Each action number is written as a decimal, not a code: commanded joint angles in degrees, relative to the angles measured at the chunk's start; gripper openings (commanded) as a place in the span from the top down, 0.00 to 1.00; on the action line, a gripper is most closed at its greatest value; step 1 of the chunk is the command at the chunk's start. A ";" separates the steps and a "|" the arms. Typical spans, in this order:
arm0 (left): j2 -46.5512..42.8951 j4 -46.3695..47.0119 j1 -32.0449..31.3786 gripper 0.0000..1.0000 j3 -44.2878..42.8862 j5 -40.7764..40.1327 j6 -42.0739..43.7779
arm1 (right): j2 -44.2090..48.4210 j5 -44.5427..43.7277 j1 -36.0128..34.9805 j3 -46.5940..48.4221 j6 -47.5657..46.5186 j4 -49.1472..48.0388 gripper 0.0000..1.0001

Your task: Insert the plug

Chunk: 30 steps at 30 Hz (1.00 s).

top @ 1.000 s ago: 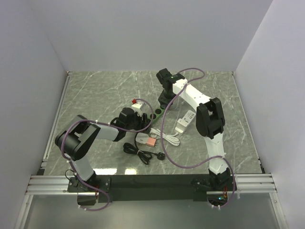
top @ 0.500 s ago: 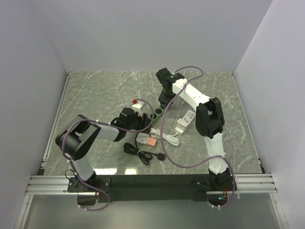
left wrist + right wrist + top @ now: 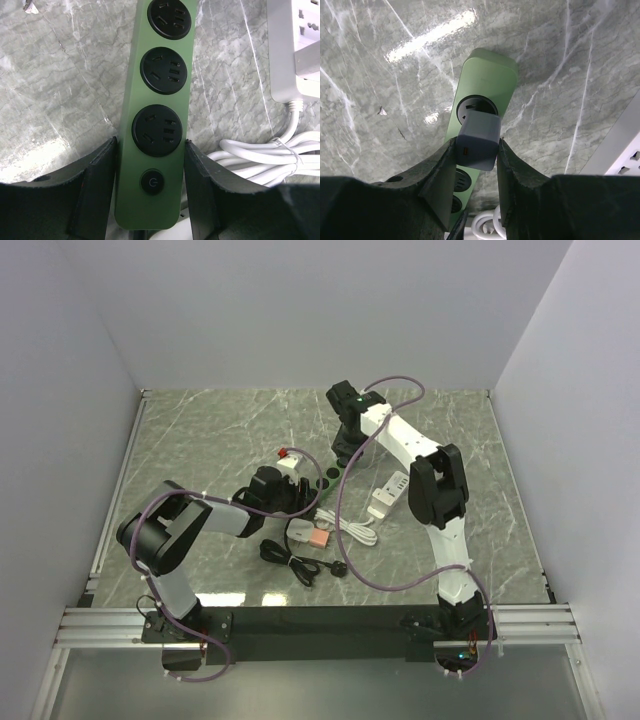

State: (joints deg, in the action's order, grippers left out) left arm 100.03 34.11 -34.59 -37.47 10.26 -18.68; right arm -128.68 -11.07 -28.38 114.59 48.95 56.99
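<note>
A green power strip (image 3: 160, 100) with round black sockets lies on the marble table. My left gripper (image 3: 151, 145) is shut on its switch end, one finger on each long side. In the right wrist view my right gripper (image 3: 476, 144) is shut on a grey-blue plug (image 3: 479, 137). The plug sits over the last socket at the strip's far end (image 3: 487, 80), and its prongs are hidden. From above, the left gripper (image 3: 290, 495) and the right gripper (image 3: 345, 450) stand at opposite ends of the strip (image 3: 328, 478).
A white power strip (image 3: 390, 495) with its coiled white cable (image 3: 265, 155) lies right of the green one. A black cable with a plug (image 3: 295, 560) and a pink block (image 3: 318, 537) lie nearby. Walls enclose the table.
The right wrist has crept slightly toward the far left with the plug. The left gripper stays on the strip.
</note>
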 commanded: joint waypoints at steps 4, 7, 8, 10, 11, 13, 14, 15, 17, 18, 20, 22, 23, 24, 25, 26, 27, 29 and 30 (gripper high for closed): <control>-0.62 -4.49 -0.22 0.46 2.23 2.57 -0.04 | -5.88 -18.63 2.63 -8.15 -5.09 -3.20 1.00; -0.71 -4.40 -0.30 0.46 2.32 2.75 -0.04 | -5.53 -18.73 2.28 -9.11 -5.88 -3.29 1.00; -0.89 -4.40 -0.22 0.46 2.40 2.83 -0.04 | -5.44 -18.38 2.10 -9.38 -6.14 -3.03 1.00; -1.15 -4.31 -0.22 0.46 2.58 2.66 -0.04 | -5.18 -18.46 1.93 -9.73 -6.32 -2.85 1.00; -1.33 -4.31 -0.30 0.46 2.76 2.66 0.04 | -5.09 -18.63 1.67 -9.99 -6.23 -2.59 1.00; -1.33 -4.22 -0.22 0.47 2.76 2.75 0.04 | -5.09 -19.42 1.22 -10.35 -6.23 -2.24 1.00; -1.24 -4.14 -0.22 0.47 2.76 3.01 0.04 | -5.26 -19.69 0.96 -10.17 -6.32 -1.37 1.00; -1.15 -3.88 -0.22 0.47 2.84 3.10 -0.04 | -5.44 -19.78 0.79 -9.91 -6.58 -0.75 1.00; -0.63 -3.70 -0.22 0.47 2.76 3.54 -0.04 | -5.70 -19.78 0.87 -9.91 -6.67 -0.04 1.00; -0.36 -3.44 -0.22 0.47 2.84 3.71 -0.04 | -5.53 -19.08 0.96 -10.26 -7.54 -0.30 1.00; 0.60 -3.35 -0.30 0.48 2.41 4.24 0.04 | -5.44 -19.08 0.87 -10.52 -7.47 0.39 1.00; 1.31 -3.35 -0.30 0.48 2.14 4.77 -0.04 | -4.57 -17.59 0.61 -12.44 -7.46 -0.30 1.00; 1.92 -3.35 -0.30 0.49 1.97 4.68 -0.13 | -3.86 -17.32 0.43 -13.59 -7.38 -1.61 1.00; 2.19 -3.43 -0.30 0.49 1.79 4.42 -0.22 | -3.16 -15.23 0.43 -14.73 -8.07 -2.66 1.00; 2.54 -3.87 -0.30 0.50 1.53 4.07 -0.22 | -1.59 -11.21 0.69 -17.09 -8.60 -4.15 1.00; 2.71 -4.13 -0.22 0.51 1.44 3.02 -0.31 | -1.14 -10.91 0.70 -17.72 -8.69 -5.47 1.00; 2.63 -4.14 -0.30 0.53 1.53 2.75 -0.31 | -1.13 -11.51 0.70 -17.47 -8.69 -4.88 1.00; 2.28 -3.87 -0.30 0.55 1.96 2.48 -0.39 | -1.92 -10.91 1.22 -16.77 -9.39 -4.09 1.00; 2.10 -3.70 -0.30 0.57 2.14 2.48 -0.48 | -2.10 -10.47 1.40 -16.68 -10.27 -4.08 1.00</control>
State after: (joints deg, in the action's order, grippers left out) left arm 100.38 35.81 -34.59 -36.77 10.87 -18.55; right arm -122.87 -15.84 -30.89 103.07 46.46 47.22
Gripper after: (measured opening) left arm 0.561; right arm 0.407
